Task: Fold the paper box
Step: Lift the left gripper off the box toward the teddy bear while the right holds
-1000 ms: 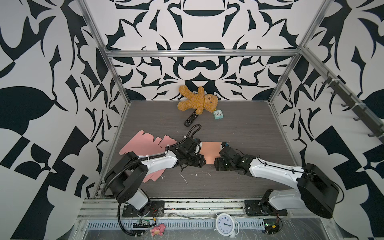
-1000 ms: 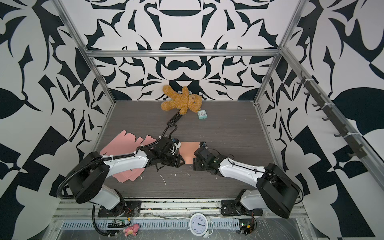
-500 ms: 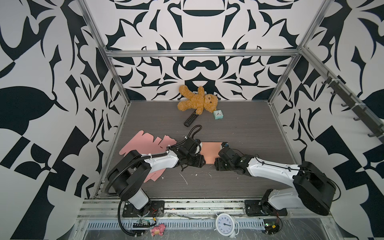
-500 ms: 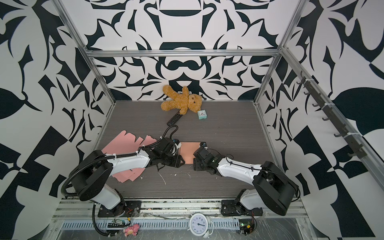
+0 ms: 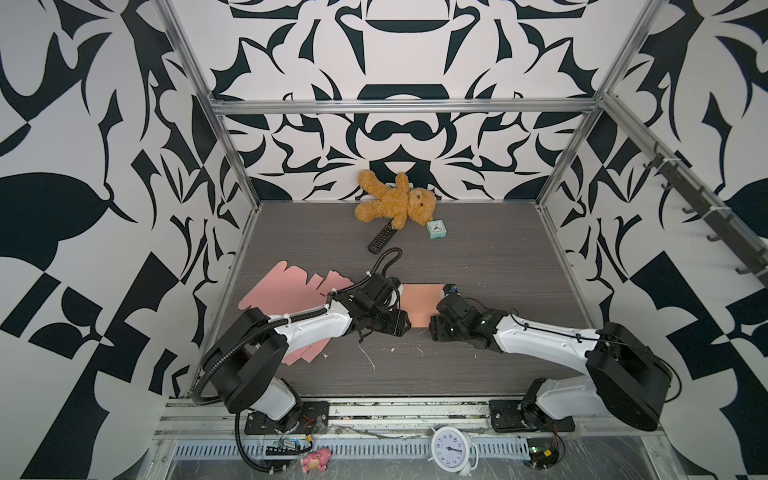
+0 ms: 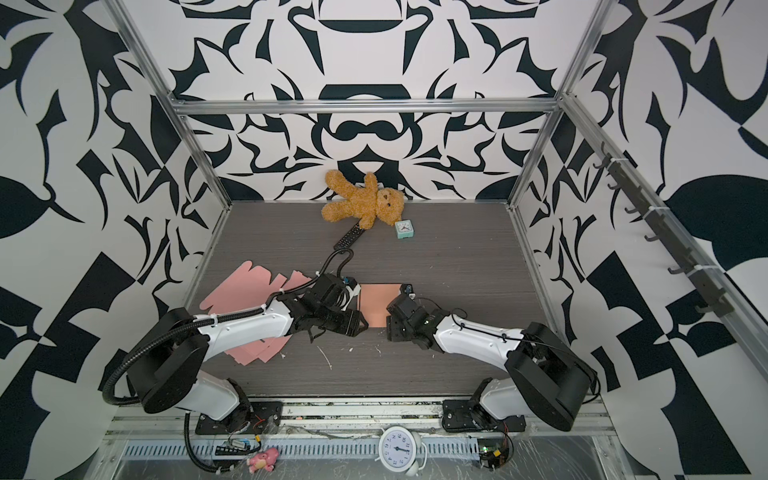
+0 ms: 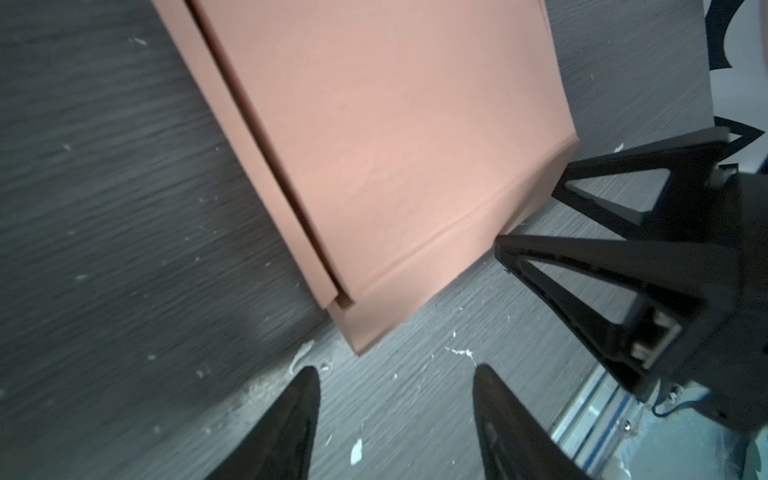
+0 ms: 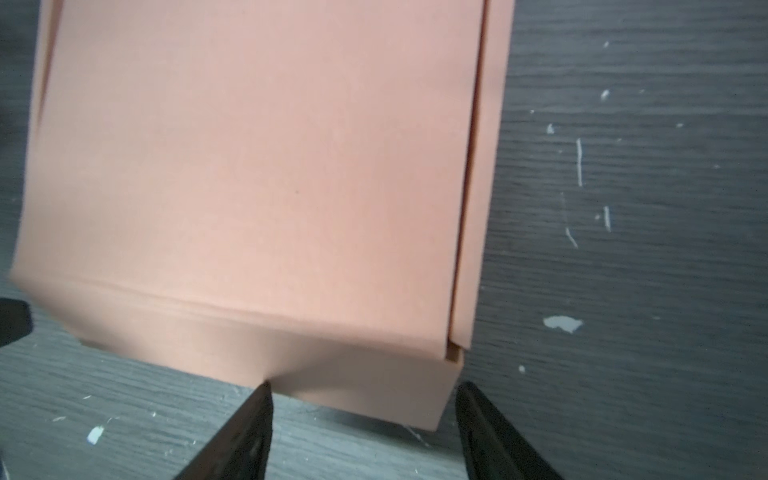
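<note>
The pink paper box [image 5: 419, 305] [image 6: 379, 305] lies folded, lid down, mid-table between both arms. My left gripper [image 5: 406, 328] [image 6: 360, 326] sits at its near left corner. In the left wrist view this gripper [image 7: 395, 372] is open, with only bare table between its tips and the box [image 7: 386, 145] corner just ahead. My right gripper [image 5: 433, 330] [image 6: 388, 328] is at the near right corner. In the right wrist view it [image 8: 365, 386] stands open, with the near wall of the box [image 8: 257, 166] reaching between its tips. One fingertip [image 8: 262, 399] touches that wall.
Flat pink cardboard sheets [image 5: 291, 291] lie under the left arm. At the back are a teddy bear [image 5: 395, 203], a black remote [image 5: 380, 237] and a small teal clock [image 5: 436, 228]. A white clock [image 5: 448, 451] stands on the front rail. White paper scraps dot the table.
My left gripper's jaws have spread wider beside the box corner. Both arms have stayed almost in place, and the box has not moved.
</note>
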{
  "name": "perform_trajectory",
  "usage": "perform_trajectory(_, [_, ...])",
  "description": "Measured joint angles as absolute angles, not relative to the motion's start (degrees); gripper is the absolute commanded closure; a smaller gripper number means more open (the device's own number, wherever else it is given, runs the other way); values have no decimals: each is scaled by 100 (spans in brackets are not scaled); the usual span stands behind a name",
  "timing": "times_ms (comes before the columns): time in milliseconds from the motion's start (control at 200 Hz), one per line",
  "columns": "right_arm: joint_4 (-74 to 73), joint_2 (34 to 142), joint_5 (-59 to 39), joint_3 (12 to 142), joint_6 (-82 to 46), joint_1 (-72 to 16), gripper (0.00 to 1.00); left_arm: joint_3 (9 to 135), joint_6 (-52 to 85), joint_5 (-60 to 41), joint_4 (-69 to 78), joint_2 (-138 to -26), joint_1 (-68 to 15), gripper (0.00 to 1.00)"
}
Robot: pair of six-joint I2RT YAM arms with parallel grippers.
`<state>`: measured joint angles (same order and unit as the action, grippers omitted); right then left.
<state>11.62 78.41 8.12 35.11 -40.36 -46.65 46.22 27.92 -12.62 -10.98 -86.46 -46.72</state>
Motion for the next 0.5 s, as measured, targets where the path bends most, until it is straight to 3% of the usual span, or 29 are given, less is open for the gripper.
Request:
perform_trajectory(250, [1120,7841,840,3507,-4034,-4665,29,5260,2429,-1428,-1564,-8600,-4263,34])
perform_trajectory(505, [1090,7841,867,3507,-4010,-4665,28,6563,2067,-1944,-1564,-9660,-3594,32])
